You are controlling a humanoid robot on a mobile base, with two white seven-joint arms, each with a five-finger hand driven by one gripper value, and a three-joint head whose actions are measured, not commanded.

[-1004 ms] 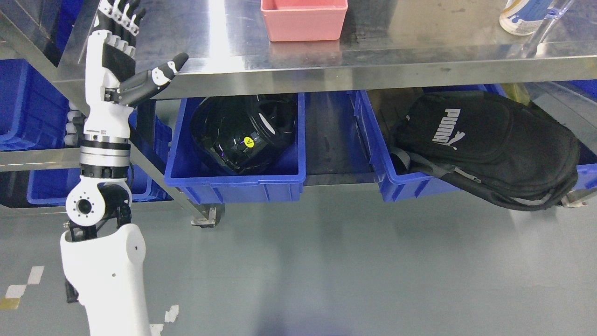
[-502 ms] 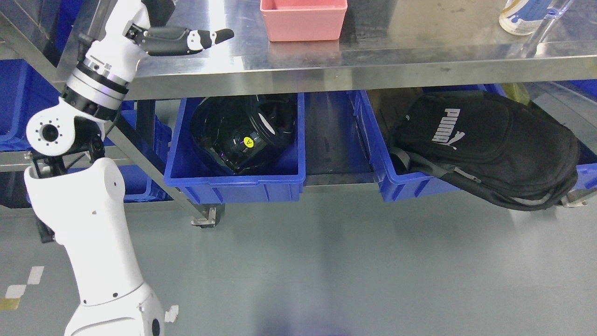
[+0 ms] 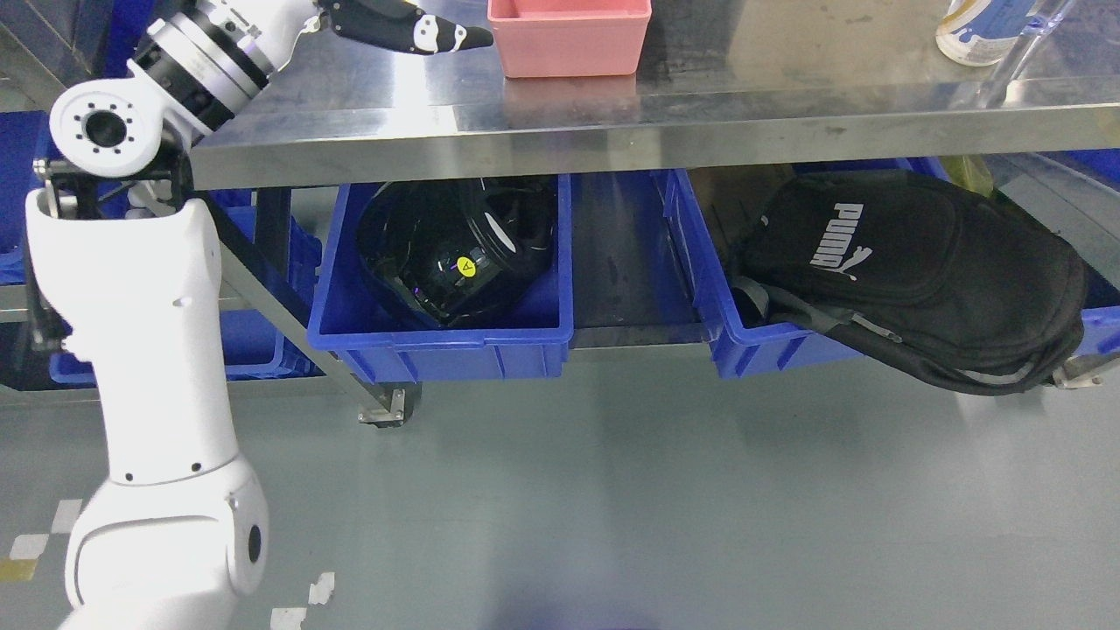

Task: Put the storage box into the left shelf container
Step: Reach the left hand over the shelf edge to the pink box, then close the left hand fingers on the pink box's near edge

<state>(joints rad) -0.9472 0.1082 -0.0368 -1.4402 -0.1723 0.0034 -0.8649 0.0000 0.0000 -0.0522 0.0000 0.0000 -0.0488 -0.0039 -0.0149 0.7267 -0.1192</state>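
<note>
A: Left hand (image 3: 398, 24)?
B: Higher and further right than 0.5 s ago, one extended digit's tip just beside the pink storage box (image 3: 570, 35). Holds nothing.
A: Box?
B: Unmoved on the steel table (image 3: 700, 105). Blue left container (image 3: 442, 337) below holds a black helmet (image 3: 455, 249).

Black helmet (image 3: 455, 254) with yellow sticker, black backpack (image 3: 919, 271) overhanging right blue bin (image 3: 744, 337), bottle (image 3: 976, 31) on steel tabletop (image 3: 787, 79)

Pink rectangular plastic storage box (image 3: 570, 39): upright, open top, on steel counter (image 3: 700, 114), just right of the fingers (image 3: 437, 35), apart. Blue plastic shelf container (image 3: 442, 337) below, holding a black helmet (image 3: 455, 254).
</note>
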